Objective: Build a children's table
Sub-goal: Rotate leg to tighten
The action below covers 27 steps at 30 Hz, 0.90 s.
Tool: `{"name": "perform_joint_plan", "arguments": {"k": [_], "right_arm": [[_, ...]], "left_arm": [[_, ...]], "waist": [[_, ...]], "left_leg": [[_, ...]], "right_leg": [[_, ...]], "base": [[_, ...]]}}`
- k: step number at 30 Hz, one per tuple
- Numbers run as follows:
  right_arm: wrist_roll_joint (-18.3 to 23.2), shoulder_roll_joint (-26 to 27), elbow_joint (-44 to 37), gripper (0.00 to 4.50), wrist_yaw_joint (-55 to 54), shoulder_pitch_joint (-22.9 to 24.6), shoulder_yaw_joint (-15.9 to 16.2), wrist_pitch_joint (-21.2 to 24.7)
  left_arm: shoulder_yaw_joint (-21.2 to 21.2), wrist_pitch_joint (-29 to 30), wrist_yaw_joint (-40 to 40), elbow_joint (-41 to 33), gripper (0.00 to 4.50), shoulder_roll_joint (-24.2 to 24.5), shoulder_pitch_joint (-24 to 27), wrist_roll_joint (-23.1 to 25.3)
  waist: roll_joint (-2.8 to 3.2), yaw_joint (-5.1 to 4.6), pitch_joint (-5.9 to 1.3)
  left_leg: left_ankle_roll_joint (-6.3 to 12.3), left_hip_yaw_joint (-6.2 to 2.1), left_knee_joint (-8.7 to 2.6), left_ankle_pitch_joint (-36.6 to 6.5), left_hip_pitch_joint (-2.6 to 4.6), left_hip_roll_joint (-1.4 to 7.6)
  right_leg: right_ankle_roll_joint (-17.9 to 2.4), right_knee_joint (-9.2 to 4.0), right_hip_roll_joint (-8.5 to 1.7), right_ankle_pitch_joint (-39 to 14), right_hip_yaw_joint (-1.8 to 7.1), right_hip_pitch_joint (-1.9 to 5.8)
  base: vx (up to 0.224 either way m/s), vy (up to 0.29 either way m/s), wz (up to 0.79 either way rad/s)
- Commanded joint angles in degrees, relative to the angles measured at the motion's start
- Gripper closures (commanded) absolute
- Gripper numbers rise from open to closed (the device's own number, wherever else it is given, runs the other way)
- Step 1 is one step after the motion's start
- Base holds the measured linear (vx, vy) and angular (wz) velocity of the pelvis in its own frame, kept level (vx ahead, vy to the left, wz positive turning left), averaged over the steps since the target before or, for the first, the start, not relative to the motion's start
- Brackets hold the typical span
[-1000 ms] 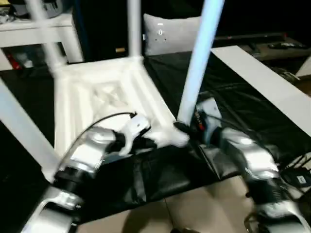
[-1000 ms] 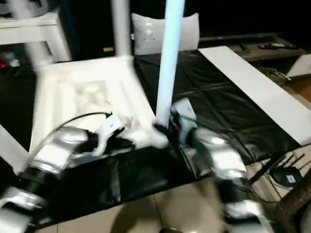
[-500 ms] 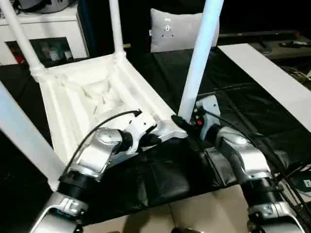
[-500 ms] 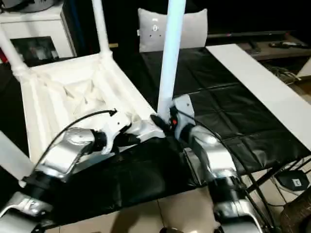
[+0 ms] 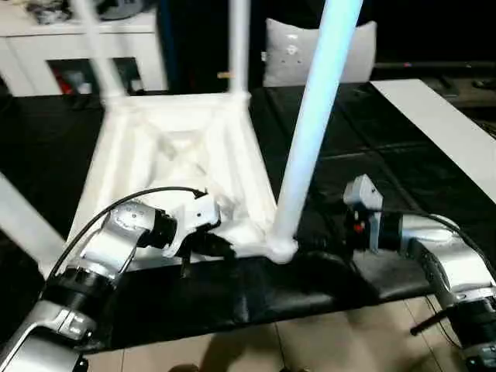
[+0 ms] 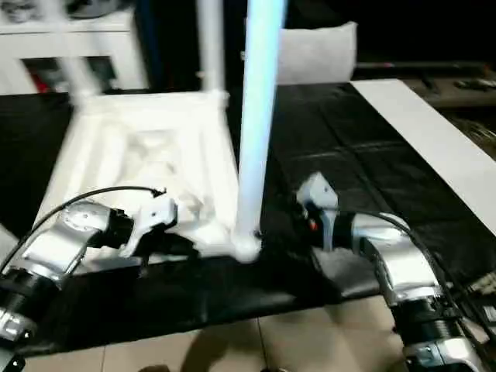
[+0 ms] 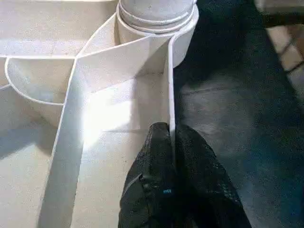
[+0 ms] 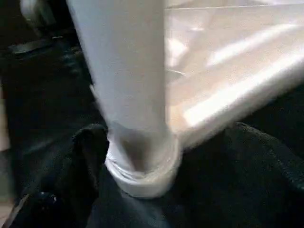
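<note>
moved: right gripper (image 8: 137, 156) has backed off near leg (image 5: 314, 132), fingers wide apart
left gripper (image 7: 173, 156): pinches tabletop (image 5: 178, 147) rim
risk: unheld leg tips if socket loose

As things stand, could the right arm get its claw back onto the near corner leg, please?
Probably yes. The right claw sits open right beside the near corner leg, its fingers flanking the leg's base, with nothing between them.
</note>
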Motion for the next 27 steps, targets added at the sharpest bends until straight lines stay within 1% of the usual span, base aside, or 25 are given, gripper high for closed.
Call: {"name": "perform_joint_plan", "arguments": {"k": [1, 2, 3, 4, 5, 6, 7, 8, 9, 10, 13, 14, 15, 17, 19, 20, 21, 23, 24, 26, 27], "right_arm": [[0.6, -1.9, -0.1, 0.53, 4.8, -0.9, 1.1, -1.6], [0.6, -2.3, 0.5, 0.53, 6.1, -1.2, 1.5, -2.2], [0.6, -2.4, 0.9, 0.53, 6.9, -1.4, 1.8, -2.6], [0.2, -2.5, 1.5, 0.81, 7.5, -2.0, 2.4, -3.1], [0.2, -2.5, 1.6, 0.81, 7.7, -2.1, 2.6, -3.1], [0.4, -2.4, 1.6, 0.88, 8.5, -2.4, 3.0, -2.5], [0.7, -2.4, 1.3, 0.93, 9.3, -2.4, 3.3, -1.9], [0.8, -2.4, 1.1, 1.02, 9.8, -2.4, 3.6, -1.3], [1.0, -2.3, 1.0, 1.12, 10.2, -2.4, 3.8, -0.9], [1.1, -2.2, 1.1, 1.3, 10.6, -2.4, 4.0, -0.4], [1.5, -2.0, 2.0, 1.42, 11.6, -2.8, 4.4, 0.2], [1.5, -2.0, 2.3, 1.63, 12.0, -3.0, 4.5, 0.2], [1.6, -2.0, 2.6, 1.7, 12.4, -3.1, 4.6, 0.4], [1.6, -2.0, 2.9, 1.73, 12.7, -3.1, 4.7, 0.6], [1.7, -1.9, 3.2, 2.04, 13.0, -3.3, 4.8, 0.8], [1.7, -1.9, 3.2, 2.04, 13.0, -3.3, 4.8, 0.8], [1.9, -1.9, 3.1, 2.16, 13.4, -3.3, 5.0, 1.3], [1.9, -1.9, 3.1, 2.22, 13.4, -3.2, 5.0, 1.4], [2.1, -1.8, 2.7, 2.43, 13.6, -3.0, 5.1, 2.0], [2.4, -1.6, 2.5, 2.5, 13.7, -2.8, 4.9, 2.5], [3.4, -0.8, 1.5, 2.53, 13.0, -2.3, 4.4, 4.1]], "left_arm": [[-3.0, -3.5, -4.8, 1.0, 4.5, -0.7, -2.1, -0.4], [-3.5, -4.3, -5.6, 1.8, 4.5, -0.6, -2.6, 0.0], [-3.8, -4.8, -6.0, 2.3, 4.5, -0.5, -2.8, 0.2], [-4.6, -5.5, -6.4, 2.8, 4.5, -0.3, -3.3, 0.9], [-4.8, -5.8, -6.5, 2.9, 4.5, -0.2, -3.4, 1.0], [-5.3, -6.3, -6.9, 3.2, 4.5, 0.0, -3.6, 1.2], [-5.3, -6.6, -7.2, 3.4, 4.5, -0.1, -3.7, 1.2], [-5.2, -6.8, -7.4, 3.5, 4.5, -0.2, -3.7, 1.2], [-5.2, -6.8, -7.5, 3.5, 4.5, -0.3, -3.7, 1.2], [-5.2, -7.0, -7.8, 3.5, 4.5, -0.4, -3.7, 1.1], [-5.3, -8.0, -8.2, 4.5, 4.5, -0.6, -4.2, 1.1], [-5.4, -8.4, -8.4, 4.9, 4.5, -0.6, -4.3, 1.1], [-5.5, -8.7, -8.5, 5.1, 4.5, -0.6, -4.4, 1.1], [-5.6, -8.9, -8.5, 5.2, 4.5, -0.6, -4.5, 1.0], [-5.7, -9.2, -8.5, 5.5, 4.5, -0.6, -4.6, 1.0], [-5.7, -9.2, -8.5, 5.5, 4.5, -0.6, -4.6, 1.0], [-5.7, -9.3, -8.5, 5.8, 4.5, -0.6, -4.7, 0.9], [-5.7, -9.3, -8.5, 5.9, 4.5, -0.6, -4.7, 0.9], [-5.2, -9.0, -8.3, 6.1, 4.5, -0.8, -4.7, 0.6], [-4.8, -8.6, -8.0, 6.3, 4.5, -1.1, -4.6, 0.4], [-3.9, -7.1, -6.7, 6.5, 4.5, -1.6, -4.6, -0.2]], "waist": [[-0.16, -0.25, -4.04], [-0.31, -0.02, -4.07], [-0.27, 0.03, -4.12], [-0.58, 0.01, -4.11], [-0.59, -0.06, -3.98], [-0.55, 0.0, -3.91], [-0.63, 0.02, -3.91], [-0.67, 0.01, -3.93], [-0.6, 0.07, -3.96], [-0.71, 0.02, -4.04], [-0.7, 0.08, -4.16], [-0.7, 0.1, -4.17], [-0.61, 0.14, -4.19], [-0.71, 0.18, -4.18], [-0.77, 0.24, -4.17], [-0.73, 0.27, -4.15], [-0.71, 0.3, -4.12], [-0.7, 0.34, -4.12], [-0.69, 0.41, -4.15], [-0.7, 0.5, -4.15], [-0.7, 0.54, -4.18]], "left_leg": [[4.92, 0.18, -4.01, -6.0, 0.41, 2.39], [4.94, 0.29, -3.97, -6.3, 0.57, 2.49], [4.79, 0.27, -3.99, -6.2, 0.58, 2.56], [4.66, 0.15, -4.06, -5.9, 0.19, 2.61], [4.6, 0.16, -4.07, -6.3, 0.05, 2.49], [4.29, 0.17, -4.1, -6.9, 0.14, 2.4], [4.0, 0.15, -4.11, -7.2, 0.22, 2.38], [3.95, 0.15, -4.13, -6.9, 0.14, 2.4], [3.91, 0.14, -4.11, -6.7, 0.14, 2.42], [3.81, 0.06, -4.14, -6.2, 0.0, 2.54], [3.77, 0.05, -4.1, -5.5, -0.07, 2.59], [3.88, 0.06, -4.07, -5.4, -0.12, 2.53], [3.96, 0.08, -4.03, -5.5, -0.16, 2.51], [3.82, 0.09, -4.04, -5.4, -0.21, 2.52], [3.64, 0.09, -4.05, -5.5, -0.22, 2.52], [3.63, 0.11, -4.04, -5.5, -0.18, 2.5], [3.58, 0.13, -4.06, -5.6, -0.12, 2.49], [3.55, 0.12, -4.06, -5.6, -0.14, 2.52], [3.49, 0.08, -4.1, -5.6, -0.1, 2.62], [3.43, 0.12, -4.08, -5.6, -0.13, 2.59], [3.39, 0.13, -4.07, -5.4, -0.13, 2.58]], "right_leg": [[-7.1, -4.28, -3.93, -19.1, 3.93, 3.67], [-7.3, -4.32, -4.0, -19.1, 4.04, 3.54], [-7.6, -4.09, -4.07, -18.5, 4.12, 3.61], [-7.9, -3.79, -4.15, -18.0, 4.1, 3.81], [-7.6, -3.92, -4.09, -19.0, 4.03, 3.84], [-6.7, -4.3, -4.19, -21.4, 3.94, 3.87], [-6.0, -4.44, -4.26, -22.8, 3.93, 3.9], [-5.8, -4.46, -4.27, -22.9, 3.94, 3.95], [-5.7, -4.45, -4.27, -22.8, 3.95, 3.92], [-5.9, -4.24, -4.19, -21.8, 3.92, 3.98], [-6.3, -3.97, -4.23, -20.2, 3.98, 3.99], [-6.4, -3.98, -4.21, -20.0, 3.96, 4.03], [-6.5, -3.99, -4.21, -20.0, 3.9, 4.05], [-6.4, -3.95, -4.22, -20.0, 3.9, 4.11], [-6.0, -4.03, -4.26, -20.7, 3.89, 4.11], [-6.0, -4.08, -4.25, -20.9, 3.88, 4.07], [-5.7, -4.19, -4.2, -21.4, 3.85, 4.02], [-5.7, -4.18, -4.24, -21.5, 3.85, 4.03], [-5.8, -4.07, -4.22, -21.0, 3.86, 4.0], [-5.8, -4.08, -4.26, -21.0, 3.87, 4.03], [-5.9, -4.06, -4.24, -20.9, 3.88, 4.05]], "base": [[0.0, 0.0, 0.0], [0.0, 0.0, 0.0], [0.0, 0.0, 0.0], [0.0, 0.0, 0.0], [0.0, 0.0, 0.0], [0.0, 0.0, 0.0], [0.0, 0.0, 0.0], [0.0, 0.0, 0.0], [0.0, 0.0, 0.0], [0.0, 0.0, 0.0], [0.0, 0.0, 0.0], [0.0, 0.0, 0.0], [0.0, 0.0, 0.0], [0.0, 0.0, 0.0], [0.0, 0.0, 0.0], [0.0, 0.0, 0.0], [0.0, 0.0, 0.0], [0.0, 0.0, 0.0], [0.0, 0.0, 0.0], [0.0, 0.0, 0.0], [0.0, 0.0, 0.0]]}}
